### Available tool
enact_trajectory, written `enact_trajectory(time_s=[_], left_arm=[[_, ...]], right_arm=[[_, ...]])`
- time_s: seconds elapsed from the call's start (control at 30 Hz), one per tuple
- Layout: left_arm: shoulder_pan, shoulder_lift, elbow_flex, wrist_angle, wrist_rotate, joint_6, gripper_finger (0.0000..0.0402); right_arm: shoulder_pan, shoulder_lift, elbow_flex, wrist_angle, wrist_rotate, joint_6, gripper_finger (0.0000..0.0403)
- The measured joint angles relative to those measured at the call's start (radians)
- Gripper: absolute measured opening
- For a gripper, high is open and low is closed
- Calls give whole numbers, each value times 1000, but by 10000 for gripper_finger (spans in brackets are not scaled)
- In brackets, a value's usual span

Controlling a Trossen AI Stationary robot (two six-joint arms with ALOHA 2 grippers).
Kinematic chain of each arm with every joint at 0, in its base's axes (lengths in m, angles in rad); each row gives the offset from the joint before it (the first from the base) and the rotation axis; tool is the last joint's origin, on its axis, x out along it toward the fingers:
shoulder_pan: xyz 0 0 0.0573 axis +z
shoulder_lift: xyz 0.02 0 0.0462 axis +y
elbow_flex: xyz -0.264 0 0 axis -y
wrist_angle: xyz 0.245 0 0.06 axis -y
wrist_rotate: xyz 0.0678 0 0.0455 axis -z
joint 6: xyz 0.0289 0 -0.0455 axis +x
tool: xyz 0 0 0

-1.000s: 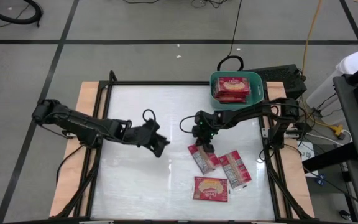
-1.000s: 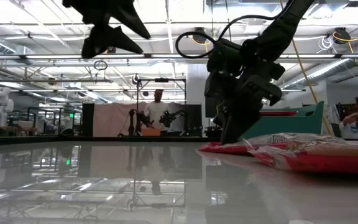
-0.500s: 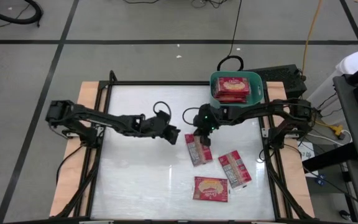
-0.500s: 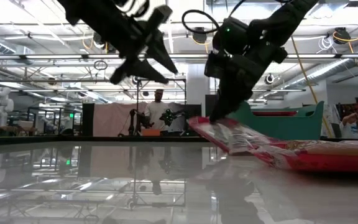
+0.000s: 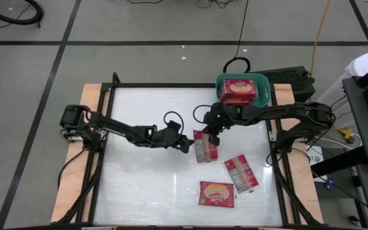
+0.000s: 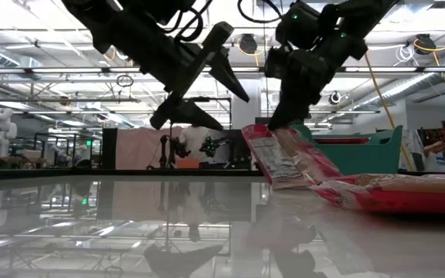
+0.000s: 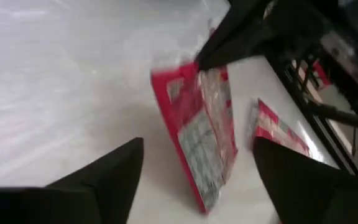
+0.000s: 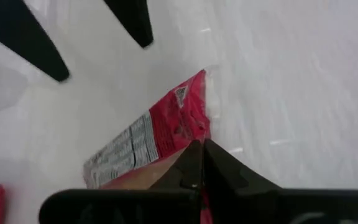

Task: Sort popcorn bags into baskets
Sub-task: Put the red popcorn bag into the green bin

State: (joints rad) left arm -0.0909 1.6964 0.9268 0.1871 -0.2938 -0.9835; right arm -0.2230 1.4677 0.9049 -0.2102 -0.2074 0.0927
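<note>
The worktop [image 5: 139, 166] is a broad, glossy white sheet that mirrors the ceiling lights, so I judge it slick under a flat packet; beyond it the low view shows an open lab hall with rigs and a person standing far back; at the far right edge sits the teal basket [image 5: 268, 91], red bags already stacked inside.

My right fingers [image 5: 211, 137] are pinched fully shut on the top edge of one popcorn bag [image 5: 204, 148], lifting that end so the bag [image 6: 284, 157] hangs tilted, its lower edge at or just off the white surface, printed back showing; my left fingers [image 5: 188, 145] stand spread wide and empty just beside it, one prong either side of the gap the bag could enter.

Two more bags lie flat nearby: one [image 5: 241, 173] printed side up, one [image 5: 216, 193] picture side up.

I judge the bag light, thin and floppy, its film slippery and crinkly; a pinch on the sealed edge seam holds best, since the middle would buckle and slide.
</note>
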Motion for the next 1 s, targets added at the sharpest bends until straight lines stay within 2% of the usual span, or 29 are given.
enact_trajectory(time_s=[0.1,0.2,0.23,0.3,0.43,0.6,0.73,0.87,1.0], left_arm=[[-5,6,0,1,12,36,325],[-10,37,-1,18,1,86,322],[-10,40,-4,33,-3,114,317],[-11,73,5,163,-10,153,306],[-9,137,2,258,-21,157,281],[-6,186,4,282,-33,82,244],[-16,185,-1,286,-51,79,215],[-22,186,0,296,-82,92,209],[-14,185,0,372,-99,184,213]], right_arm=[[0,-24,-1,-2,4,-1,0],[0,-48,-1,1,6,-2,0],[0,-53,0,12,6,-3,0],[0,-63,0,11,6,0,0],[0,-72,1,14,25,-3,0],[0,-101,1,9,28,3,0],[0,-125,0,7,28,4,0],[0,-140,0,20,25,29,0],[3,-139,0,59,10,71,0]])
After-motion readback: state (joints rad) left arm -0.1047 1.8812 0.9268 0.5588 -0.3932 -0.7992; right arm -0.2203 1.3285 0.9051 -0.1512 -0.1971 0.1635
